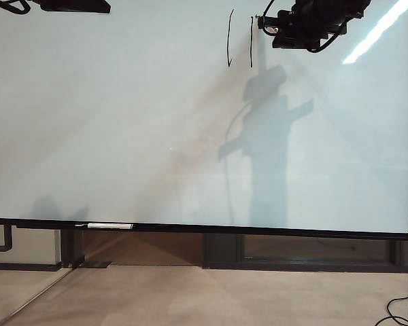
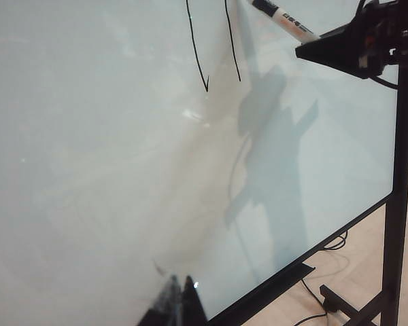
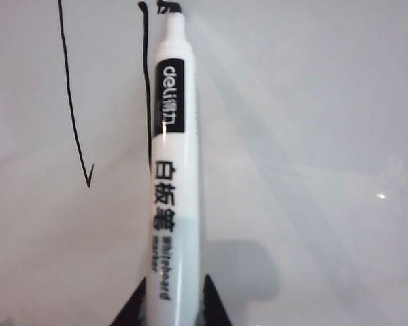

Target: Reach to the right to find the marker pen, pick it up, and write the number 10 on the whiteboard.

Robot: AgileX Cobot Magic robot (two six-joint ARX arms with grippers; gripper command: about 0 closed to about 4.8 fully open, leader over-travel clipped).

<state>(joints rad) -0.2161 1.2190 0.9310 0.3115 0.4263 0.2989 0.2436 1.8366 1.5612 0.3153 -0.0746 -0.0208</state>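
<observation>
Glossy white whiteboard (image 1: 122, 122) fills the exterior view, black frame around it and a black rail along its lower edge. Near the board's upper edge, right of its middle, two thin black vertical strokes of the number 10 (image 1: 229, 39) stand side by side: a slightly bowed line and a second straight one just beside it. No closed zero is visible.

Right gripper (image 1: 264, 22) sits at the board's upper edge, just right of the second stroke, with its shadow cast down the board below it. The exterior view does not resolve what it carries. Right wrist view does: the marker pen (image 3: 171, 170), white barrel with a black label, is pinched between two dark fingers (image 3: 214, 305), its dark tip touching the board at the top end of the second stroke, where a short hook of ink starts. Left wrist view shows the same pen (image 2: 285, 20) side-on, slanting from the gripper onto the board.

Left gripper (image 2: 177, 305) appears in its own wrist view and, cut off, at the exterior view's top left edge; dark fingertips look pressed close together, no gap visible. In the exterior view only, a white object (image 1: 110, 225) lies on the rail at the board's lower left.
</observation>
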